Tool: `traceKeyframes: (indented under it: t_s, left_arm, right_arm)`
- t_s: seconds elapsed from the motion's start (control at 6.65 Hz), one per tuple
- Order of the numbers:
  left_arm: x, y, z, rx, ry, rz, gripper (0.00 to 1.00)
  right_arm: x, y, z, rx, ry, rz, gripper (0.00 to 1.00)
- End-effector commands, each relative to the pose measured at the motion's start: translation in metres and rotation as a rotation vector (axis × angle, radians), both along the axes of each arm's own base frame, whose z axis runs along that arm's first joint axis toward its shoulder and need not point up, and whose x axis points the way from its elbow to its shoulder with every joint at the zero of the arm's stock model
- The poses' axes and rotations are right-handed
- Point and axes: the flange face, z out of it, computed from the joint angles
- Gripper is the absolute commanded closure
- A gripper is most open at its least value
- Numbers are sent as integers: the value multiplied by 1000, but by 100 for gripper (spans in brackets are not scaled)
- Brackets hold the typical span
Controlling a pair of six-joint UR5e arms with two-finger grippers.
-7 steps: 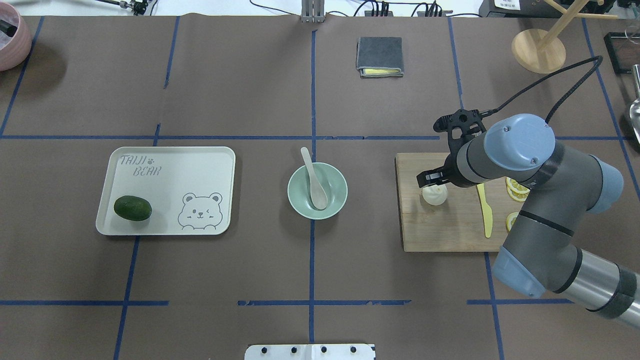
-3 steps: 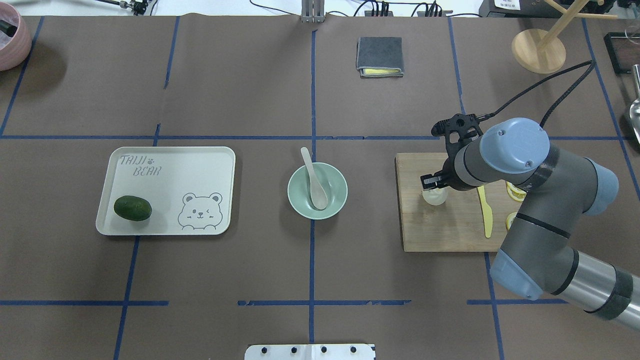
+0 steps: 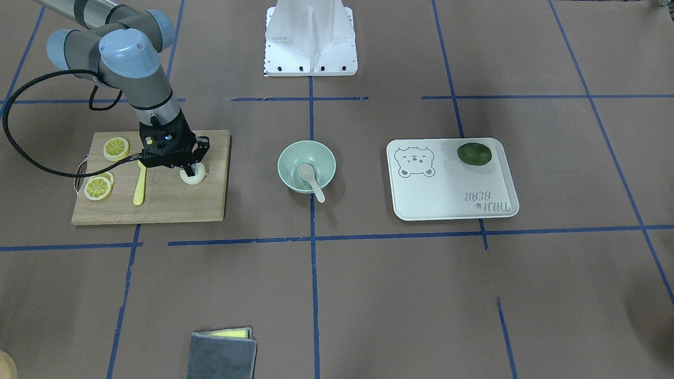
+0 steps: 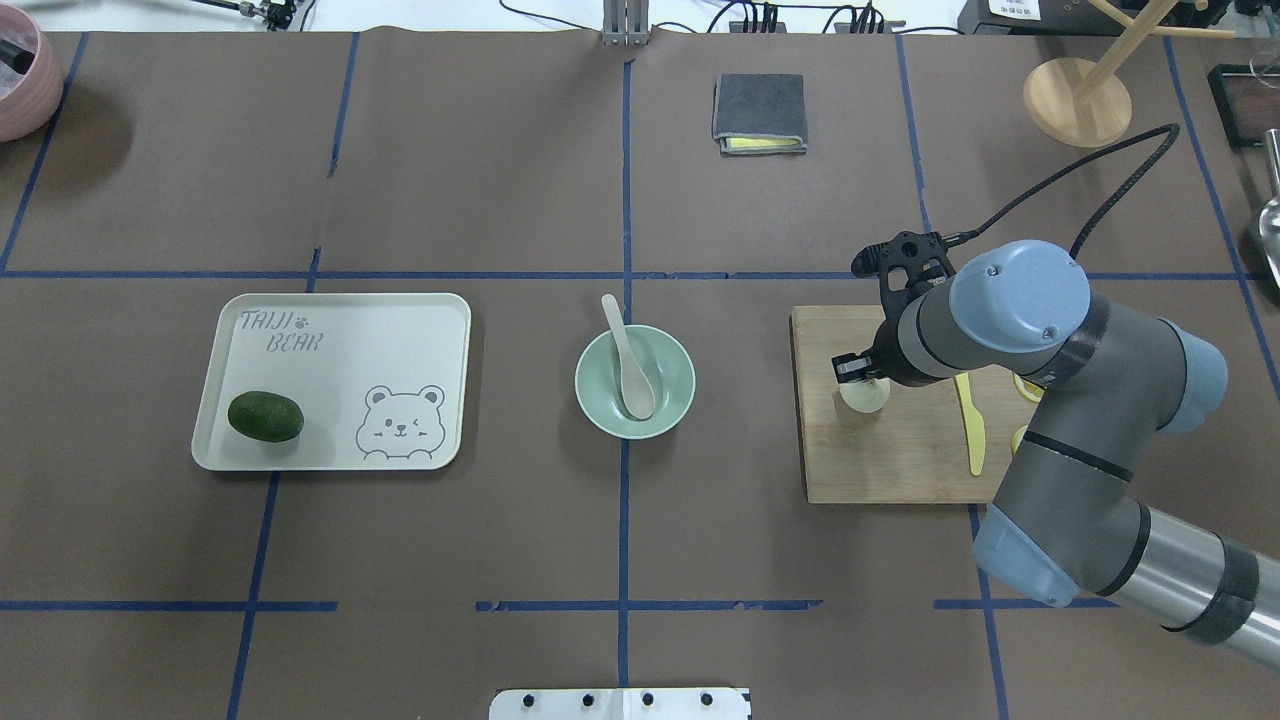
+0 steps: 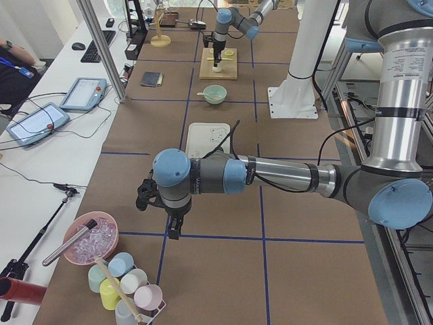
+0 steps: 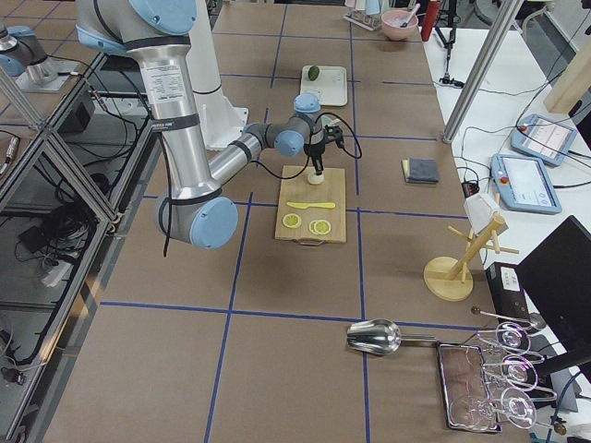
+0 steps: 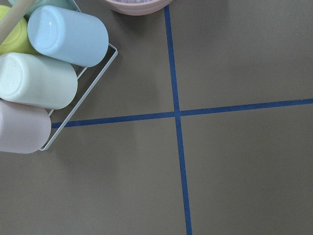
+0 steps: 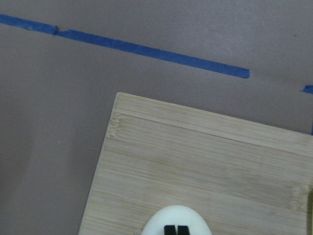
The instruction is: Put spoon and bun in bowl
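spoon [image 4: 632,365] handle points away from robot over bowl [image 4: 686,385] rim; right gripper [image 4: 858,377] pinches bun [image 4: 863,400] top.

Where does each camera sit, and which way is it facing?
Front-facing: across the table, facing the base; right arm at left.
Overhead: behind, above, looking down; right arm.
Exterior left: left table end; left arm near.
Exterior right: right end; right arm near.
Left wrist: down at cups; no body.
Right wrist: down at bun; fingertips. Front-facing shares it.
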Motion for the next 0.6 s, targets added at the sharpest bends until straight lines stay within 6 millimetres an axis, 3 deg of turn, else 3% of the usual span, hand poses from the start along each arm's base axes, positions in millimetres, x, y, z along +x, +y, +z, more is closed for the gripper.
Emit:
traceKeyframes:
  t_s: [0.0, 0.15, 0.45]
  left_arm:
    - [1, 0, 0, 0, 4, 2, 0]
    - [1, 0, 1, -2, 4, 2, 0]
    - [1, 0, 2, -3, 4, 2, 0]
  right_arm:
    - [-6, -4, -44, 0, -2, -1, 100]
    - [-11, -7, -77, -6, 2, 1, 100]
    - [-37, -14, -177, -91, -69, 95, 100]
